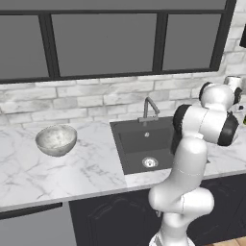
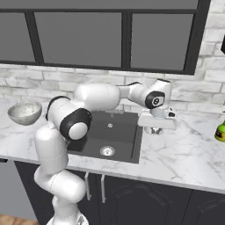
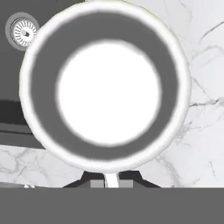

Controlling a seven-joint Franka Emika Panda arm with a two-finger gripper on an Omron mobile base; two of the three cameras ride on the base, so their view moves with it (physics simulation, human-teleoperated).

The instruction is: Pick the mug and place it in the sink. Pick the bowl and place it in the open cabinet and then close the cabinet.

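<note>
Left base view first: the marble worktop (image 1: 29, 173) has loads of bare room to the left of the sink (image 1: 139, 144), with just the speckled stone bowl (image 1: 56, 140) sitting upright out there, well apart from the basin edge. Can't see anything inside it. The sink is dark with its round steel drain (image 1: 149, 162) near the front wall and the slim faucet (image 1: 150, 109) at the back rim. The arm's white links cover the sink's right edge and the worktop past it, so the hand is hidden from this side.

Right base view: the arm reaches over the sink (image 2: 110, 132) to the worktop (image 2: 184, 154) just right of the basin, and the gripper (image 2: 153, 130) is down there. The mug (image 2: 154, 130) is mostly tucked under the hand, so only a pale sliver shows. Plenty of clear marble to its right, up to a green bottle (image 2: 220, 131) cut off by the frame edge. The bowl (image 2: 25, 112) sits far left, just beside the arm's elbow.

Hand view: the mug (image 3: 105, 87) is seen straight down, white rim, dark inner wall, pale bottom, nothing in it. The gripper (image 3: 111, 179) fingertips (image 3: 94, 179) are pinched on its handle. The sink drain (image 3: 22, 31) peeks out at top left, marble elsewhere.
</note>
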